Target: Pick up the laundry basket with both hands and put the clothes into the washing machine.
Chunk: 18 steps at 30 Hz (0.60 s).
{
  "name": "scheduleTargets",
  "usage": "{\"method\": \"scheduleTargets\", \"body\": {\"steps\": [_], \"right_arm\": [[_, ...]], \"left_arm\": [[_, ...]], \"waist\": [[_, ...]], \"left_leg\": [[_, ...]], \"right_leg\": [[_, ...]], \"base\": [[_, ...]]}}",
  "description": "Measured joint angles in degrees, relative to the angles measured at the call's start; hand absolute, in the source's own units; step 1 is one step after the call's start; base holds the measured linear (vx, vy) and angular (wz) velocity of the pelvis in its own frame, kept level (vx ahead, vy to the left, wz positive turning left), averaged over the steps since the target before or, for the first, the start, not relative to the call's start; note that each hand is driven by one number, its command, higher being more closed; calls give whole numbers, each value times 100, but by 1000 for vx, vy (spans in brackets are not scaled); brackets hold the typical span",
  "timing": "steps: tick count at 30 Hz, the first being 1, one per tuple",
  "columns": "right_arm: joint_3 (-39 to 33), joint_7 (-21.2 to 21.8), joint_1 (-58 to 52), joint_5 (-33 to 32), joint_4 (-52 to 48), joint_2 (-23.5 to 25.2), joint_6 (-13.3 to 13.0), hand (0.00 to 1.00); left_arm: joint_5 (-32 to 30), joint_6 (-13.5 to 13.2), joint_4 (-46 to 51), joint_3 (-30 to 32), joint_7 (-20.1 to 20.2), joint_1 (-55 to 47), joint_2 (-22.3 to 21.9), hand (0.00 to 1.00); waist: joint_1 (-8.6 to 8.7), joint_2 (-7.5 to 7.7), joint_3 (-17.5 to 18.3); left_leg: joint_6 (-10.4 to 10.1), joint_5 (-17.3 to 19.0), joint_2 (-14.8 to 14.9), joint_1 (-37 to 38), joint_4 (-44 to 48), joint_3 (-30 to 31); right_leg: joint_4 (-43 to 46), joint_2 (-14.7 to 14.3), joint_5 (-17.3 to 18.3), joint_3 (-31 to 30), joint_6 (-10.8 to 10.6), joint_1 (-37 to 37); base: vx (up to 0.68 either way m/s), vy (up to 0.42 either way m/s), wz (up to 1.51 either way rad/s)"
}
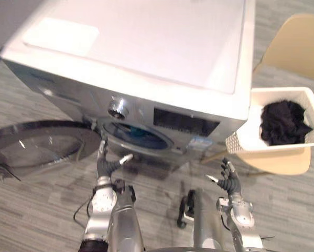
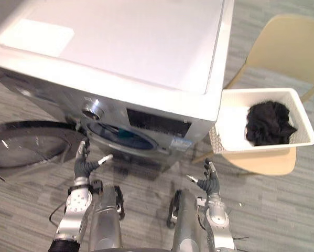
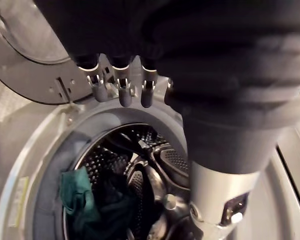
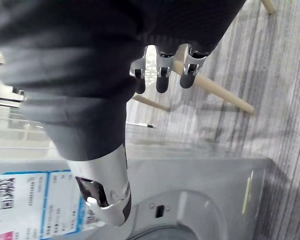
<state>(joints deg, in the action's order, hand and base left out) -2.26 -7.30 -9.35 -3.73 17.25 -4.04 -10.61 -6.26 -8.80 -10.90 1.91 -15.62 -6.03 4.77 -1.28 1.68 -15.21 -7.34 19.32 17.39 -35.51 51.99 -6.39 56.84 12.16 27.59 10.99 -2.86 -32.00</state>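
Lowest in the head views, the left hand [image 1: 105,167] rises at the lower left of the frame and the right hand [image 1: 231,182] at the lower right. Both have straight, spread fingers with the thumb held apart, and both are empty.

Just past the left hand's fingertips is the round drum opening [image 1: 136,137] of the washing machine [image 1: 146,58]. Its glass door [image 1: 41,147] is swung fully open toward the left edge, low over the striped floor [image 1: 41,210]. Looking into the drum along the left wrist, a teal garment [image 3: 77,192] lies beside a darker item [image 3: 114,205].

Farther right, the white laundry basket [image 1: 280,90] sits on the seat of a pale chair [image 1: 298,47], close beside the machine's right corner. A heap of black clothes [image 1: 283,123] lies inside it.

As a judgement, the task is partly done at most. The door is open and some laundry is already in the drum. The basket has not been lifted and its black clothes have yet to go in, so both hands must reach right for it.

The basket's far right corner is cut off by the frame edge and no handles can be made out. The dark item merges with the drum's shadow, so how much is loaded is hard to tell.
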Motion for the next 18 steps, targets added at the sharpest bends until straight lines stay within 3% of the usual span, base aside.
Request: {"method": "scheduleTargets", "body": {"steps": [3, 8, 13, 18], "right_arm": [[9, 15, 9, 1, 330, 8, 3, 0], [5, 24, 178, 1, 1891, -78, 92, 0], [-20, 38, 211, 0, 2665, -144, 116, 0], [-18, 101, 285, -4, 2893, -149, 111, 0]], "left_arm": [[119, -21, -754, 16, 242, -180, 3, 0], [101, -14, -3044, 36, 630, -138, 44, 0], [-41, 14, -3772, 41, 689, -147, 123, 0], [-131, 22, -3946, -44, 683, -57, 108, 0]], "waist": [[-2, -29, 148], [59, -160, 574], [157, -228, 675], [192, -263, 781]], "left_leg": [[15, -174, -55, 702, -697, -252], [58, -813, -324, 2013, -2563, -755], [94, -1363, -597, 2832, -3858, -1017], [111, -1415, -626, 3082, -4067, -1200]], "right_leg": [[-676, -12, -232, 24, -94, 591], [-2679, -199, -1097, -8, -259, 1713], [-4136, -311, -1806, -3, -360, 2514], [-4858, -415, -2250, -224, -376, 2825]], "base": [[165, 43, -7], [160, 74, -20], [116, 62, -12], [28, 47, -28]]}}
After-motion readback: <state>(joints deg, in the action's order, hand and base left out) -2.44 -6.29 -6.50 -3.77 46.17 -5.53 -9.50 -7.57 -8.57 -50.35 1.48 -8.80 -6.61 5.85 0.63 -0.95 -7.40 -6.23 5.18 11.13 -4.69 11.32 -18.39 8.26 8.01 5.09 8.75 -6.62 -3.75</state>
